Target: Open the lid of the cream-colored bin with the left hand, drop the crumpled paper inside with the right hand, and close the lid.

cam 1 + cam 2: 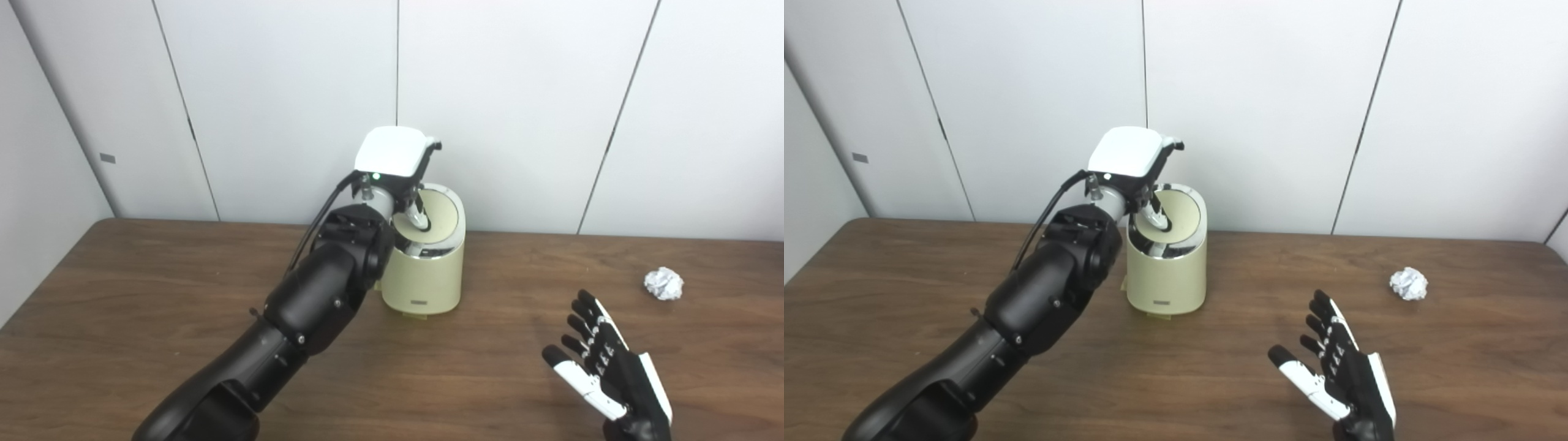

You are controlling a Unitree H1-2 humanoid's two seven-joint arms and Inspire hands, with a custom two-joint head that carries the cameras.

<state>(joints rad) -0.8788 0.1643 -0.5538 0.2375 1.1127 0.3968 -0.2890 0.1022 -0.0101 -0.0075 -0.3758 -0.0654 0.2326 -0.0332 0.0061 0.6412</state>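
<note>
Left eye view: the left hand (398, 160) is seen over the bin (424, 269), its thumb reaching down onto the lid (436, 215). Whether anything is truly gripped cannot be told, since the white back of the hand hides the fingertips. The lid appears still shut, with a chrome rim around it, but the opening step is judged under way. A slip is possible: the lid is smooth and rounded, and if it is only pressed it could swing back. The light bin could also be pushed along the table (153, 294) by a sideways force.

The right hand (603, 373) is held wide and empty, fingers spread, low over the table. The paper (663, 283) lies well apart from it, near the right edge.

Right eye view: the bin (1167, 275) is shown as a matte cream cylinder with a small label near its base. The paper (1409, 283) is a loose, faceted white ball; it could be nudged away by a poor approach, or dropped beside the bin if the lid (1179, 217) is not held far enough open. The table (906, 275) is dark wood grain.
</note>
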